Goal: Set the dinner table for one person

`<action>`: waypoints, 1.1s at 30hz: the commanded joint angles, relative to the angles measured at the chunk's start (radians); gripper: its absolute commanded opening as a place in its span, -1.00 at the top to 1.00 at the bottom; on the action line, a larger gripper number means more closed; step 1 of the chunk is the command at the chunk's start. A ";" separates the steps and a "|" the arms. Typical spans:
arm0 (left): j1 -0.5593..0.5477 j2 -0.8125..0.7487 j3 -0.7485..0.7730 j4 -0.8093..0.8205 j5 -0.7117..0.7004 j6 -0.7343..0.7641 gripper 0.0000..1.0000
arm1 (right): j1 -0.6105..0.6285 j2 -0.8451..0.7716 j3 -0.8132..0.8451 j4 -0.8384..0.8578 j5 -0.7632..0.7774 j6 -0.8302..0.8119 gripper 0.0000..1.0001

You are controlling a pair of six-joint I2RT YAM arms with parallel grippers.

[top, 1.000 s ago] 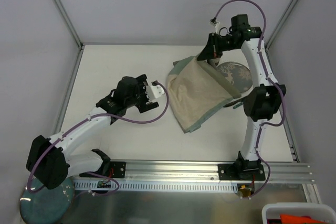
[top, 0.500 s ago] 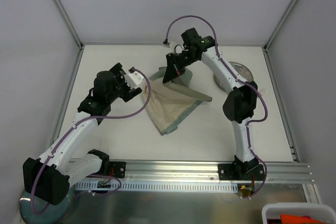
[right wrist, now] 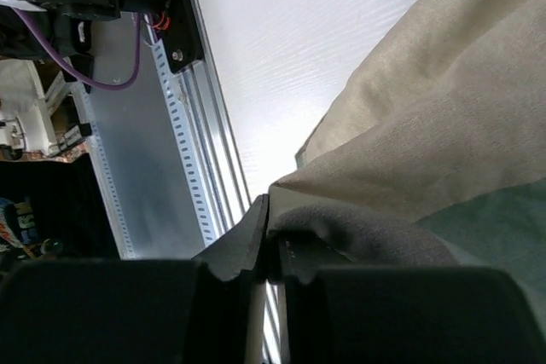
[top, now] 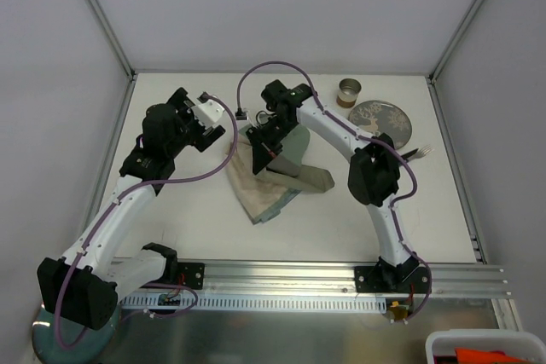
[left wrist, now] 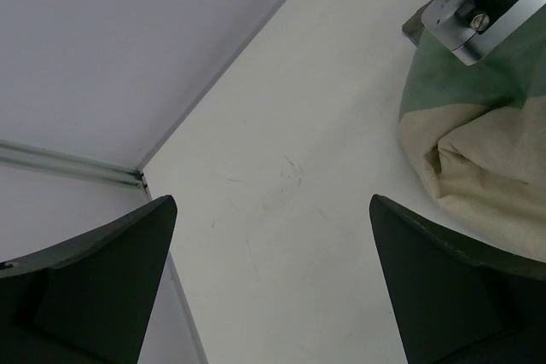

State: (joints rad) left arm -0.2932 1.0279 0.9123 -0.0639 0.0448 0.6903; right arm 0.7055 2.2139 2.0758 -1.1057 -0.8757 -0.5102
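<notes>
The white bench (top: pixel 200 219) stretched beneath both arms. At its middle the right claw (top: pixel 258 153) pinched a fold of the bunched cloth mat (top: pixel 266 196); the left claw (top: pixel 208 115) stood spread just beside it.

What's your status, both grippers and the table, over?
Left gripper open, empty. Right gripper shut on cloth mat, bunched mid dinner table. Plate, cup, fork far right; nothing blocking.
</notes>
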 commanded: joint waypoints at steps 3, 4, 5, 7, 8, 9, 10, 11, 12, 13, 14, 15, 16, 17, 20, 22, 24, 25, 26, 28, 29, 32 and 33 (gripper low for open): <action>0.003 -0.012 0.017 0.016 0.033 -0.023 -0.98 | -0.037 -0.043 -0.011 -0.008 0.062 -0.048 -0.01; 0.003 -0.011 0.022 0.010 0.039 -0.023 -0.98 | -0.053 -0.063 -0.029 -0.002 0.070 -0.056 -0.05; 0.005 -0.005 0.036 0.004 0.049 -0.021 -0.98 | -0.098 -0.109 -0.060 -0.002 0.063 -0.063 -0.13; 0.005 0.014 0.056 -0.022 0.093 -0.026 -0.98 | -0.194 -0.167 -0.095 0.015 0.049 -0.068 -0.22; 0.002 0.023 0.080 -0.033 0.116 -0.031 -0.98 | -0.224 -0.199 -0.132 0.015 0.053 -0.079 -0.27; 0.002 0.032 0.094 -0.042 0.174 -0.049 -0.97 | -0.257 -0.267 -0.152 0.015 0.067 -0.092 -0.28; 0.003 0.040 0.105 -0.056 0.206 -0.058 -0.98 | -0.283 -0.302 -0.181 0.017 0.081 -0.111 -0.30; -0.006 0.061 0.120 -0.059 0.234 -0.064 -0.98 | -0.323 -0.337 -0.218 0.023 0.127 -0.151 -0.32; -0.015 0.073 0.125 -0.062 0.256 -0.066 -0.97 | -0.336 -0.374 -0.312 0.030 0.162 -0.174 -0.32; -0.027 0.098 0.128 -0.065 0.286 -0.046 -0.98 | -0.343 -0.446 -0.369 0.053 0.191 -0.198 -0.32; -0.070 0.113 0.123 -0.066 0.290 -0.028 -0.98 | -0.342 -0.485 -0.434 0.075 0.266 -0.252 -0.32; -0.101 0.126 0.116 -0.068 0.285 0.001 -0.98 | -0.340 -0.523 -0.503 0.108 0.305 -0.270 -0.32; -0.133 0.141 0.109 -0.068 0.273 0.070 -0.97 | -0.336 -0.599 -0.640 0.183 0.332 -0.289 -0.33; -0.170 0.179 0.096 -0.068 0.229 0.102 -0.98 | -0.328 -0.638 -0.710 0.223 0.398 -0.307 -0.34; -0.323 0.259 0.038 -0.050 0.054 0.282 -0.97 | -0.249 -0.785 -0.954 0.401 0.566 -0.379 -0.39; -0.398 0.285 -0.007 0.030 -0.015 0.394 -0.97 | -0.183 -0.862 -1.064 0.496 0.638 -0.419 -0.45; -0.411 0.300 -0.052 0.115 -0.075 0.423 -0.97 | -0.103 -0.957 -1.193 0.621 0.692 -0.433 -0.53; -0.411 0.301 -0.059 0.145 -0.091 0.440 -0.97 | -0.075 -0.979 -1.220 0.676 0.699 -0.439 -0.54; -0.411 0.301 -0.096 0.194 -0.112 0.455 -0.97 | -0.066 -0.991 -1.253 0.693 0.707 -0.450 -0.55; -0.411 0.302 -0.150 0.379 -0.190 0.558 -0.98 | -0.052 -1.001 -1.280 0.724 0.731 -0.482 -0.55; -0.409 0.310 -0.199 0.447 -0.210 0.584 -0.97 | -0.037 -0.997 -1.295 0.757 0.744 -0.523 -0.56; -0.405 0.304 -0.217 0.512 -0.232 0.620 -0.98 | -0.020 -0.959 -1.332 0.803 0.745 -0.579 -0.56; -0.403 0.299 -0.211 0.507 -0.232 0.614 -0.97 | -0.015 -0.948 -1.356 0.817 0.744 -0.600 -0.56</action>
State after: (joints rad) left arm -0.7048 1.3529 0.6975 0.2588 -0.1143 1.2137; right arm 0.6727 1.2499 0.7540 -0.4141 -0.1772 -1.0107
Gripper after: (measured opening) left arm 0.988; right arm 0.777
